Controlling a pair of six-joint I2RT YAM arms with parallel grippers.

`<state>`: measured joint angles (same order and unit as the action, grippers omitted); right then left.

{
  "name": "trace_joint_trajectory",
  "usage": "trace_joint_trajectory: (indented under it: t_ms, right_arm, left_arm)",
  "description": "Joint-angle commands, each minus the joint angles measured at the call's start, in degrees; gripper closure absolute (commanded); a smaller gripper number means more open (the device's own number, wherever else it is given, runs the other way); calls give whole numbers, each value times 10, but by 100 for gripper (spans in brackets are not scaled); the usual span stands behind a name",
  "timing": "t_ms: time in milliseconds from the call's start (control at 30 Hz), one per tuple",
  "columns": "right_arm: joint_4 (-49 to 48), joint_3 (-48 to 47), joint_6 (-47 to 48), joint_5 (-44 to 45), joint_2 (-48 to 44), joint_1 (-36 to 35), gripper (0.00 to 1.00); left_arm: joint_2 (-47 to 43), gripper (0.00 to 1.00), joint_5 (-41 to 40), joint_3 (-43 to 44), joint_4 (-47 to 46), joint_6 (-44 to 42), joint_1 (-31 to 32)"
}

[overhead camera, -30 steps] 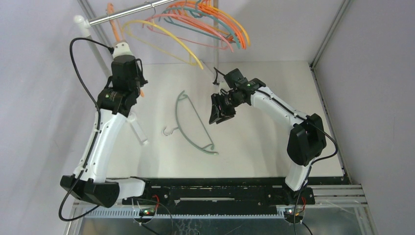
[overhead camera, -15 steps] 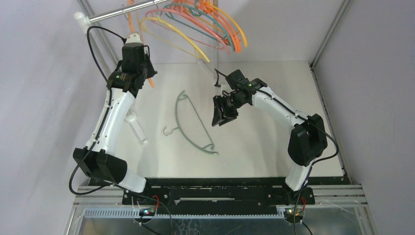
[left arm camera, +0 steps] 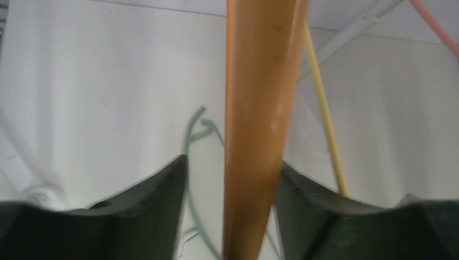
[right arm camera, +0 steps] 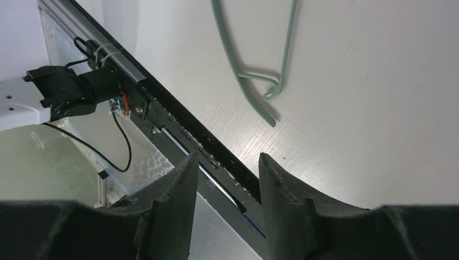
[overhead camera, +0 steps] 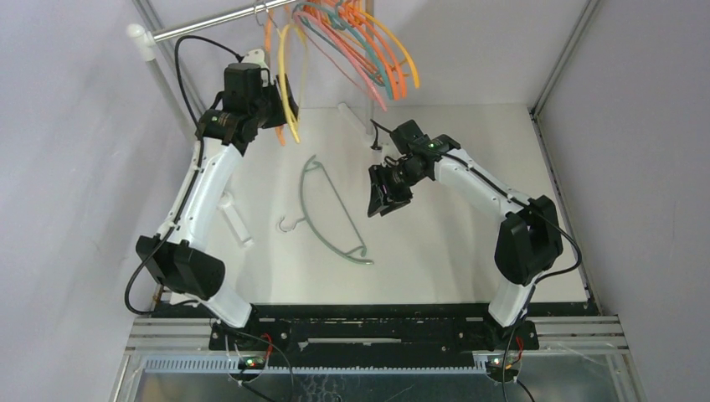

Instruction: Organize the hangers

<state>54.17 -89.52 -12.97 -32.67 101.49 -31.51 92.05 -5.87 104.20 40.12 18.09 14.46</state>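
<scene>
Lying on table [overhead camera: 469, 251]: one teal hanger [overhead camera: 305, 201]

Left gripper [overhead camera: 275, 90]: now further up and rt., near rail [overhead camera: 209, 23]; jaws wider than before, orange hanger [left arm camera: 260, 108] between. Yellow hanger [overhead camera: 285, 84]: now near-vertical, not spread, beside gripper. Hanger bunch [overhead camera: 368, 42]: tighter.

Left hand [left arm camera: 233, 161]: pointing away from the base, fingers [left arm camera: 157, 189] parted.
Left arm [overhead camera: 199, 188]: bent at the elbow, base well behind the hand.
Right hand [right arm camera: 228, 157]: tilted down, fingers parted.
Right arm [overhead camera: 477, 180]: folded at the elbow [overhead camera: 526, 243], forearm running inward to the hand.
</scene>
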Motion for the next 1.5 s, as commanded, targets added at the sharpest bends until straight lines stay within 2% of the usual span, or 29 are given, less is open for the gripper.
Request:
trace_joint_trajectory:
  t_ms: [0, 100, 133, 367, 633, 933, 1267, 1467]
  right_arm:
    - [1, 10, 27, 29, -47, -3, 47]
    - [2, 14, 34, 42, -56, -9, 47]
    - [1, 16, 37, 46, -57, -13, 47]
    - [-2, 17, 59, 116, -60, -74, 46]
    - [-48, 33, 84, 193, -61, -155, 45]
    - [-85, 3, 104, 261, 29, -241, 45]
    - [-121, -24, 95, 295, 96, -253, 46]
    - [-113, -76, 88, 283, 179, -252, 48]
  left_arm:
    - [-32, 20, 48, 5, -29, -6, -1]
    - [-72, 1, 63, -29, -45, -12, -1]
    - [-84, 1, 70, -38, -48, -14, -2]
    - [-191, 1, 116, -134, -63, -6, -11]
    - [-344, 1, 123, -251, -70, -10, -29]
    - [-480, 0, 125, -381, -49, 28, -33]
    - [-550, 1, 137, -521, -60, 71, -32]
    - [-578, 1, 131, -575, -61, 93, -33]
